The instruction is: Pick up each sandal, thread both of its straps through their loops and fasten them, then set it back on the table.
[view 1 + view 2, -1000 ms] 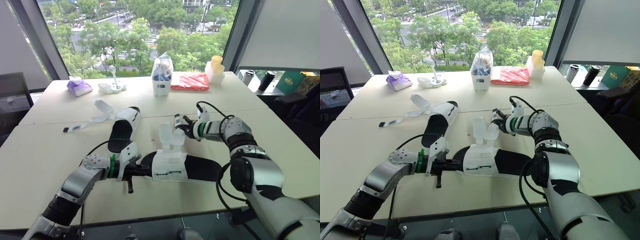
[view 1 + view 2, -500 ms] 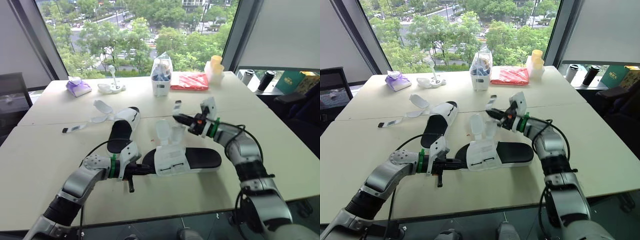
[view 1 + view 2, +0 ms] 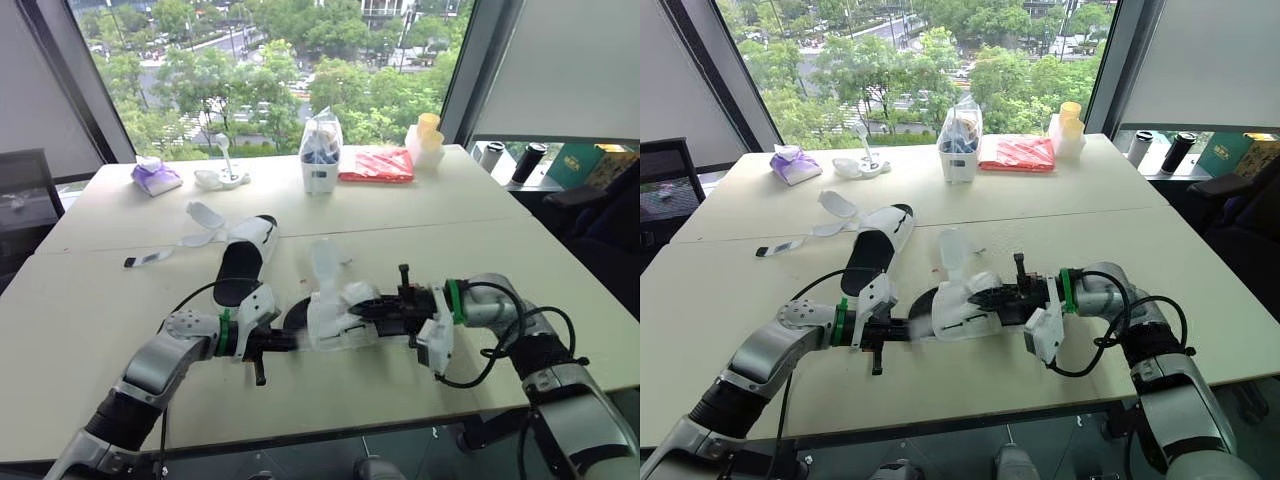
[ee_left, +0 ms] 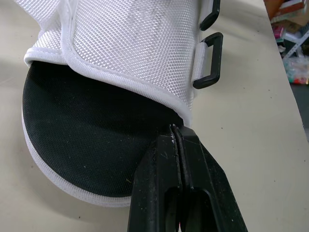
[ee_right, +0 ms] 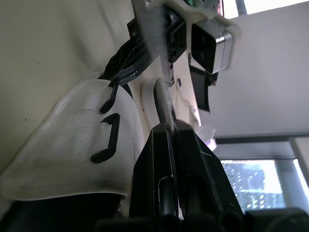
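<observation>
The near sandal (image 3: 335,318), with a black footbed and a white mesh upper, lies across the table's front between my two grippers. My left gripper (image 4: 176,132) is shut on its footbed edge where the mesh upper (image 4: 130,43) ends, beside two black loops (image 4: 211,60). My right gripper (image 5: 167,126) reaches in from the right and is shut on a thin white strap (image 5: 161,96) over the upper. One strap flap (image 3: 322,262) still stands upright. The second sandal (image 3: 241,262) lies farther back on the left, straps spread open.
A white caddy with a bag (image 3: 321,155), a red packet (image 3: 378,165), yellow cups (image 3: 428,135) and a purple item (image 3: 157,175) line the far side. A loose strap (image 3: 150,258) lies left. Two cups (image 3: 527,160) stand off the right corner.
My right arm has risen from holding a strap behind the sandal and now reaches over the sandal from the right. The left gripper has kept its hold.
</observation>
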Robot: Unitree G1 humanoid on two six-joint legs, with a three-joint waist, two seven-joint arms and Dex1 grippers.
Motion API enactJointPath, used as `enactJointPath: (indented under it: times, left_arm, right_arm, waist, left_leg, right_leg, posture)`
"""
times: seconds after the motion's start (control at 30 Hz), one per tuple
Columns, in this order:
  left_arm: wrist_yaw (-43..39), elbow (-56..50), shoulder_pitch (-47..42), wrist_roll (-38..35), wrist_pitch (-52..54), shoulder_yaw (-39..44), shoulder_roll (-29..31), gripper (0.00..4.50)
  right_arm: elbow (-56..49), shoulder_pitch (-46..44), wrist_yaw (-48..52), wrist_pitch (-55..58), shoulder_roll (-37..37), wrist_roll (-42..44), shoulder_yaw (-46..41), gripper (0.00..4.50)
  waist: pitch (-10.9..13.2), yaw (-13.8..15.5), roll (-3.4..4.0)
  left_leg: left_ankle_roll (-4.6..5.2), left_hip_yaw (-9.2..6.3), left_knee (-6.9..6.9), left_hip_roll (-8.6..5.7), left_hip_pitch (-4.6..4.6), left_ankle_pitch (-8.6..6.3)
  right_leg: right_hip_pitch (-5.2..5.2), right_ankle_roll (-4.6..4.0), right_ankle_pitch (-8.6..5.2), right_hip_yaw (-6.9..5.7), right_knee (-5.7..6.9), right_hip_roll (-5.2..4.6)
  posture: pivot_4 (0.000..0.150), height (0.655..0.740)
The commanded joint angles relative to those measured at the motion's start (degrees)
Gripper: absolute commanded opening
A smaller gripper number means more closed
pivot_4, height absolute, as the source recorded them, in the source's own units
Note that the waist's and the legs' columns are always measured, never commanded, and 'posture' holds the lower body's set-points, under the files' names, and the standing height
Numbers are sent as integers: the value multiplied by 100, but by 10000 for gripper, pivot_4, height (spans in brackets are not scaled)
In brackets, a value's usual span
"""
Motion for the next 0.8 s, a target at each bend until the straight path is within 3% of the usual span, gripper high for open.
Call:
enactJointPath:
  times: [0.03,0.1,0.3,0.4,0.67,0.73,0.8]
  left_arm:
    - [-68,10,-34,42,18,-37,-3,0]
    - [-81,35,-47,48,3,-39,-6,0]
    - [-83,298,-174,155,-187,-69,-120,0]
    - [-41,503,-317,277,-346,-94,-254,0]
    - [-177,855,-762,447,-611,-54,-361,0]
    - [-203,1024,-931,485,-689,-24,-376,0]
    - [-260,1252,-1059,565,-820,-65,-426,0]
  right_arm:
    - [139,-200,-626,-190,-1,-384,-224,2767]
    - [139,-205,-883,-57,-63,-533,-185,8680]
    - [-156,8,-1523,410,-377,-1119,-225,39411]
    - [-105,215,-1736,734,-702,-1147,-117,39411]
    - [-926,1025,-1264,2905,-1235,1190,-252,39411]
    - [-1653,1427,-704,4214,-1351,2236,-341,39411]
    - [-2707,1912,-33,6223,-1528,3654,-459,39411]
  waist:
    - [0,5,0]
    - [0,5,-1]
    - [0,8,-1]
    - [-1,43,-2]
    - [0,0,-5]
    - [0,14,-5]
    - [0,28,-5]
  left_leg:
    - [0,0,-1,0,6,0]
    - [0,-1,-3,0,13,0]
    - [0,0,-3,-1,15,0]
    - [0,-4,1,-3,23,0]
    - [1,-4,1,-4,40,0]
    - [1,-6,0,-3,40,0]
    - [2,-10,2,-4,37,0]
  right_leg:
    - [7,-1,-1,0,0,0]
    - [15,-2,-2,1,-1,0]
    - [18,-5,-2,5,-2,0]
    - [32,0,-6,4,-4,0]
    - [61,9,-12,5,-10,-4]
    - [59,9,-12,4,-11,-3]
    - [59,8,-11,3,-13,-3]
  posture:
    - [1500,7400]
    - [1500,7400]
    - [1500,7400]
    - [1500,7400]
    - [1500,7400]
    - [1500,7400]
    - [1500,7400]
